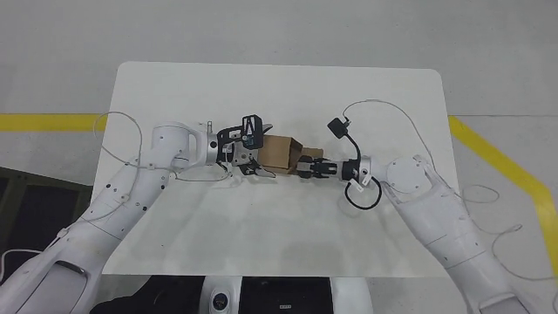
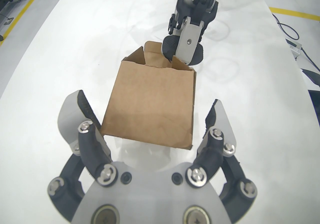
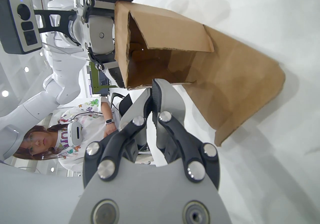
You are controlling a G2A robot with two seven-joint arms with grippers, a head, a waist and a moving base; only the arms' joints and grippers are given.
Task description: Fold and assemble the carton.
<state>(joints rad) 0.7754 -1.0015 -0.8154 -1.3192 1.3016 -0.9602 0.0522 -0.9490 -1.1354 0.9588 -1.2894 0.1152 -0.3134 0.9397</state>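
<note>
The counter (image 1: 174, 87) is one white top with rounded corners; parts of its near edge are hidden in the top view. In its middle lies the one carton (image 2: 150, 120), plain brown cardboard, on its side between the two grippers.

In the top view the grippers cover both of its ends. Its underside is hidden, and I cannot tell whether the end toward the left gripper is open or closed. The other end is open and faces the right wrist view. Its inside is hollow and shadowed, and its cut edges are rough.

Two flaps show clearly at that open end. The long flap (image 3: 237, 80) lies spread on the counter, away from the opening. The short flap (image 3: 175, 35) leans in over part of the opening.

The left gripper (image 2: 148, 97) sits at the carton's end with its fingers (image 2: 75, 110) spread wide, one beside each corner. One pad looks to touch a corner, but whether it presses cannot be told. This gripper holds nothing.

The right gripper (image 3: 153, 85) is at the open end. Its fingers (image 3: 170, 100) are drawn almost together, with their tips at the edge of a carton wall and nothing between them.
</note>
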